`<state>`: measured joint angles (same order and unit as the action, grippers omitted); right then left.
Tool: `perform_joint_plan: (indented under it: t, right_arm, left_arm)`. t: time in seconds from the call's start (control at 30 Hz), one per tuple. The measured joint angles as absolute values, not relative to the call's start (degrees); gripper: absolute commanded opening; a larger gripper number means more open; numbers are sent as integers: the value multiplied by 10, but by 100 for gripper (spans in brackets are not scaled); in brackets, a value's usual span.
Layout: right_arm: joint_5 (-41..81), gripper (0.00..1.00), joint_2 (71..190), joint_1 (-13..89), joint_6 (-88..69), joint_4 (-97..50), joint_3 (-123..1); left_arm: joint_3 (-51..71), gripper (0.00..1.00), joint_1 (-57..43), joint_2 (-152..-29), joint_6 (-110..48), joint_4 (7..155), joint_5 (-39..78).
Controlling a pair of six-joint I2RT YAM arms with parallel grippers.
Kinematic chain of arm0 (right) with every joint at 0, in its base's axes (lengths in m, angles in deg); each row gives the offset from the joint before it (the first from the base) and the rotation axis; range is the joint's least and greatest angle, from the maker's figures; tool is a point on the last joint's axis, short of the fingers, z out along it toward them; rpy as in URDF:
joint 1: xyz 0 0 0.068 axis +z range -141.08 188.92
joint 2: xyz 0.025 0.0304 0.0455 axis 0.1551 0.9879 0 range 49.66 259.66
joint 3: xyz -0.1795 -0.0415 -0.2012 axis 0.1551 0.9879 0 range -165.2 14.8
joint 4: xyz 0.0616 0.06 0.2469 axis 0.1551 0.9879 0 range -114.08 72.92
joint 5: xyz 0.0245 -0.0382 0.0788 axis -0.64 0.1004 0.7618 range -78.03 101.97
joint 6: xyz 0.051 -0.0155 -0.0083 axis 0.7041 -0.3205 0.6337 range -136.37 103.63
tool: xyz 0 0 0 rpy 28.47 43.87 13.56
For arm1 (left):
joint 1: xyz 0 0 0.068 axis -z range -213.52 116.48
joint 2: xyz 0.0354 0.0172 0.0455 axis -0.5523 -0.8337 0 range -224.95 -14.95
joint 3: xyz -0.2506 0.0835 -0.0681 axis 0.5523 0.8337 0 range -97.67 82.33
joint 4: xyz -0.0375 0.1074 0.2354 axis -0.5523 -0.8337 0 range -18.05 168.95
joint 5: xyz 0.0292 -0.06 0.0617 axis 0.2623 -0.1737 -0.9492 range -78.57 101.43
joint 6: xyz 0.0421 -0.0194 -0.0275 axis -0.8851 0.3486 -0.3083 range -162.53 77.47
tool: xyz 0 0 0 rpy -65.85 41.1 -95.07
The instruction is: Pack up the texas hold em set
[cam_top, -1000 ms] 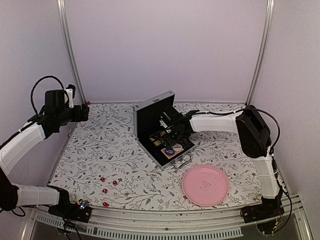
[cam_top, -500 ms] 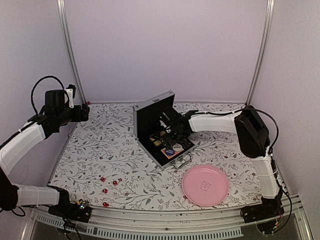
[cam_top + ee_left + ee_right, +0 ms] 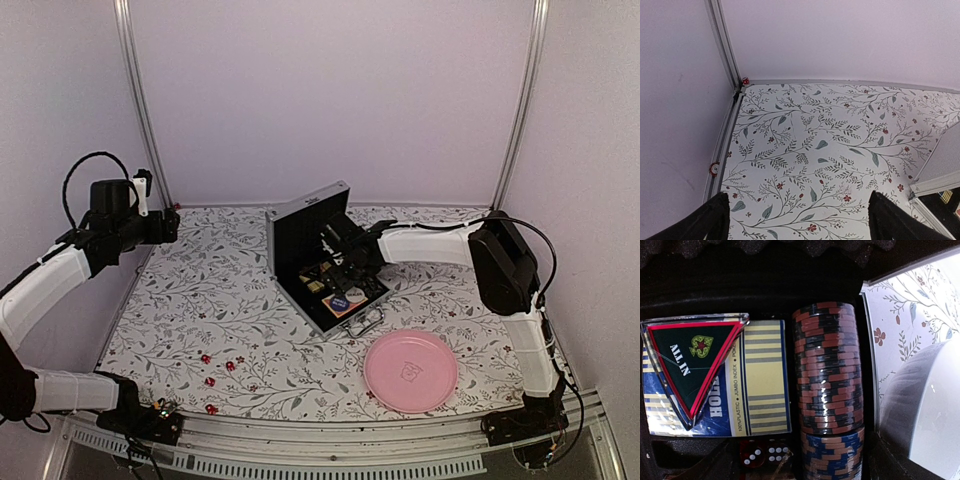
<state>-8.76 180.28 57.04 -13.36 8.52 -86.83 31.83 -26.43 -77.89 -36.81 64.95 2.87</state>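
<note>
right pincer [image 3: 338,272], apart, nudged leftward in briefcase [image 3: 298,238] | left pincer [image 3: 799,212] apart | silver shell, black lining, chips [image 3: 827,365], deck [image 3: 762,377]

R-wrist view:
- R fingers [image 3: 887,465]: dark slivers at btm corners, tips cropped.
- Card deck [image 3: 760,380], left of jaws: print part-hidden under "ALL IN" triangle [image 3: 690,360].
- Dice [image 3: 762,452] btwn jaws, blue chip stack [image 3: 832,457]: cropped at btm edge.
- White blurred shape [image 3: 920,405], right of jaws: can't ID.

L-wrist view:
- Case [image 3: 942,165], right of jaws: cropped.
- Red speck [image 3: 745,80] ahead: too small to ID.
</note>
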Motion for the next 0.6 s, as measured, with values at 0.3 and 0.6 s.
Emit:
perform_joint_plan:
  t: [0.3,0.6]
  right_arm:
    - [-87,80,1804,568,-129,87,-868]
    - [-87,94,1804,567,-128,88,-868]
  left_arm:
    - [318,96,-264,-780,-368,650,30]
    - [318,97,-264,-780,-368,650,30]
